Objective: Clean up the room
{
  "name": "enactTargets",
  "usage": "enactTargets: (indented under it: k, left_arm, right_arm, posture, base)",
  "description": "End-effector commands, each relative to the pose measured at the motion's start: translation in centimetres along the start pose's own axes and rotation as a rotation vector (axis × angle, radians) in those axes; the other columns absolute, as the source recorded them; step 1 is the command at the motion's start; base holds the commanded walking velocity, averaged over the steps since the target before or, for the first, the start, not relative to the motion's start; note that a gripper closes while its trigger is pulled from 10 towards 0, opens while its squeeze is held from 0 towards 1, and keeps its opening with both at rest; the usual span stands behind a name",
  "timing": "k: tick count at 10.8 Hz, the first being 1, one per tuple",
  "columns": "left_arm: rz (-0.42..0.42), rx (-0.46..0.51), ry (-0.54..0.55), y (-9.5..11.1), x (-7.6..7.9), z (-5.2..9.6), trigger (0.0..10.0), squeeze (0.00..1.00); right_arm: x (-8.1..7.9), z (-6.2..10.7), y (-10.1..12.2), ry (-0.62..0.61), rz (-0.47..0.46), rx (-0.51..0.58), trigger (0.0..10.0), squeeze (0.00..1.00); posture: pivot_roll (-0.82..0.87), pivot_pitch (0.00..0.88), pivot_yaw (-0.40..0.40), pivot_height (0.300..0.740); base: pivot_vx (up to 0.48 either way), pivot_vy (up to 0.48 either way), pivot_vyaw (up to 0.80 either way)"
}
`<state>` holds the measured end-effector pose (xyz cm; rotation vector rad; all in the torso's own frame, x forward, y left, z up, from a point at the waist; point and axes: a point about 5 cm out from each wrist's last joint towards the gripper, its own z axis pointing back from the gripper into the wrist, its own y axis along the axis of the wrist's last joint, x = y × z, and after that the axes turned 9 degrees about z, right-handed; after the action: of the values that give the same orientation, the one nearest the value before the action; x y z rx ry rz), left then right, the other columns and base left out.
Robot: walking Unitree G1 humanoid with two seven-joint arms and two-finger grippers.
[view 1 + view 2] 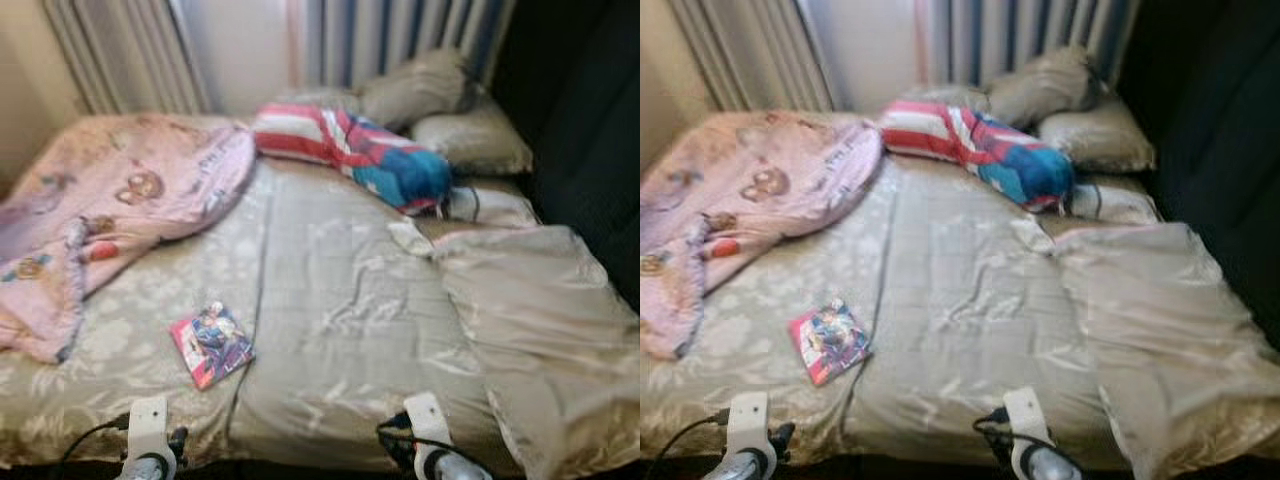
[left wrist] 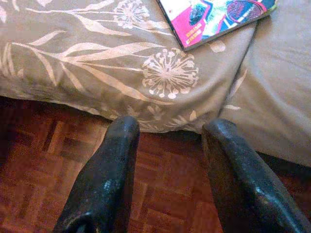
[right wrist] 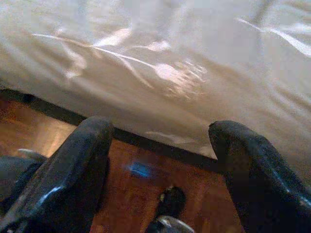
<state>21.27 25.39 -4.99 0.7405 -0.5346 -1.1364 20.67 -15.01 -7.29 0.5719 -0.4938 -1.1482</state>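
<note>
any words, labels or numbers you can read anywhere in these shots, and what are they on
None can be read for certain.
Book on the bed cover: yellow lettering on its pink cover, too small and blurred to read.
Pink blanket: faint print near its edge, too blurred to read.
Striped red, white and blue blanket: patterns, no legible text.
Left gripper and right gripper: no markings seen.

the bedspread [image 1: 330,300] is a satiny grey cloth with a soft sheen and pale woven flowers. the pink blanket [image 1: 120,210] at ten o'clock looks matt and soft. the booklet [image 1: 211,344] has a glossy printed cover. the floor [image 2: 43,160] is polished wood parquet.
</note>
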Motion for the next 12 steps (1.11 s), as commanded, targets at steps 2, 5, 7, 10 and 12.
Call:
enactTargets:
  k: [2,5,7,10,12]
  left_arm:
    - [0.034,0.002,0.017,0.2,0.2,-0.1,10.0,0.0]
    - [0.015,-0.057,-0.003,-1.6,0.7,0.3,10.0,0.0]
    - [0.042,-0.054,0.002,-1.9,0.7,0.4,10.0,0.0]
    - [0.049,-0.096,0.018,-3.6,0.2,1.0,10.0,0.0]
    - [0.039,-0.109,0.015,-4.0,-0.2,1.2,10.0,0.0]
  right_arm:
    - [0.2,0.4,-1.5,-0.018,-0.027,-0.051,10.0,0.0]
    - [1.2,0.8,-2.5,-0.064,-0.038,-0.077,10.0,0.0]
    - [2.7,1.0,-2.2,-0.115,-0.103,-0.067,10.0,0.0]
    - [3.0,0.9,-2.0,-0.121,-0.102,-0.063,10.0,0.0]
    - [2.7,1.0,-2.2,-0.126,-0.123,-0.07,10.0,0.0]
  posture:
    - [0.18,0.0,0.006,0.74]
    - [0.15,0.0,-0.016,0.74]
    - [0.19,0.0,-0.065,0.74]
    - [0.19,0.001,-0.069,0.74]
    - [0.18,0.0,-0.046,0.74]
  base:
    - [0.0,0.0,0.0]
    - [0.0,0.0,0.0]
    - [0.0,0.0,0.0]
    - [0.0,0.0,0.0]
    - [0.0,0.0,0.0]
